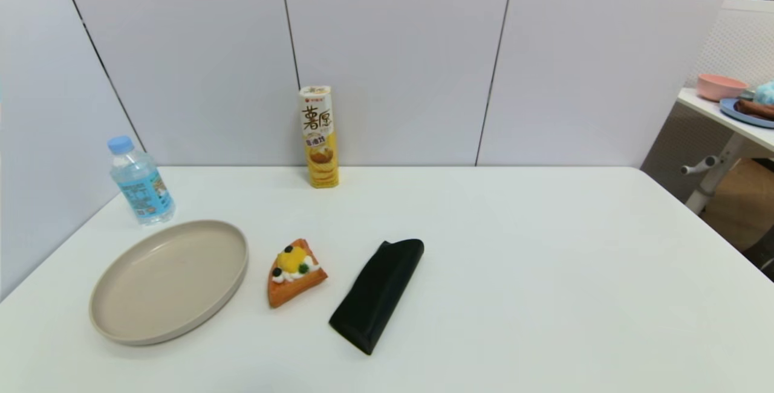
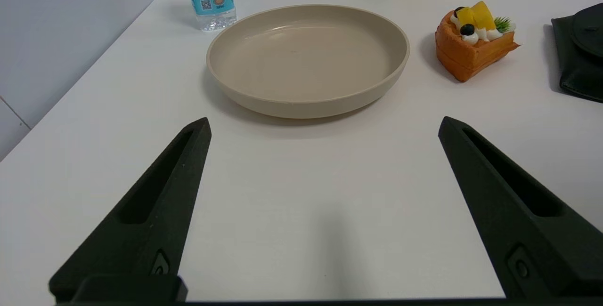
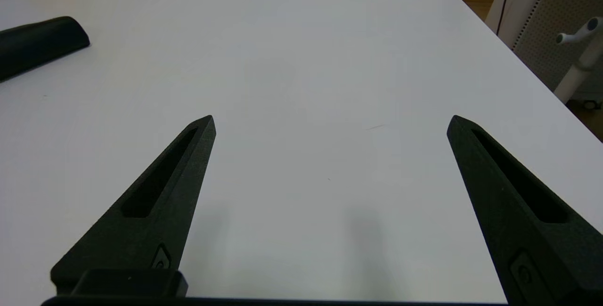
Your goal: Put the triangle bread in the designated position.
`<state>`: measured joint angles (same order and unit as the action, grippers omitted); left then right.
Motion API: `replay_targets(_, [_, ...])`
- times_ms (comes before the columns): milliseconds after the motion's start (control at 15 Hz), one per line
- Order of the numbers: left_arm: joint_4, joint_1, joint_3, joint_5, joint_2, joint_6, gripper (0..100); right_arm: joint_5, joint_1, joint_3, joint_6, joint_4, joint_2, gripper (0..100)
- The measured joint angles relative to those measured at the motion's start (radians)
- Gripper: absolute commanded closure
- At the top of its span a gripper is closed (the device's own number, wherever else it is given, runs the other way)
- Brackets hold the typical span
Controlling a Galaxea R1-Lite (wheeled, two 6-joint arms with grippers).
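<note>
The bread (image 1: 295,271) lies on the table (image 1: 514,272), just right of the plate (image 1: 121,314) & left of the black pouch (image 1: 378,293), touching neither. Bottle (image 1: 140,180) stands far left; snack tube (image 1: 318,136) at the far edge by the wall. Left gripper (image 2: 324,124) hovers near the plate's near side, fingers spread wide, holding nothing. Right gripper (image 3: 331,122) sits over bare table right of the pouch, also spread wide, nothing in it.

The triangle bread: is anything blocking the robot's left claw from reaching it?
Nothing visible does. The left gripper hangs open over bare table; the triangle bread lies ahead beside the beige plate, with the black pouch on its far side.
</note>
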<state>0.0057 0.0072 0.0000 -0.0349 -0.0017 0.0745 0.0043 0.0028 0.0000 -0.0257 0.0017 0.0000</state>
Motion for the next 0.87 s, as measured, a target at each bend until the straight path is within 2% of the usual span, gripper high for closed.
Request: replay_targets(867, [0.0, 0.0, 0.0, 0.0, 0.0, 0.0, 0, -0.001, 0.0, 0.0, 0.005, 0.0, 0.0, 0])
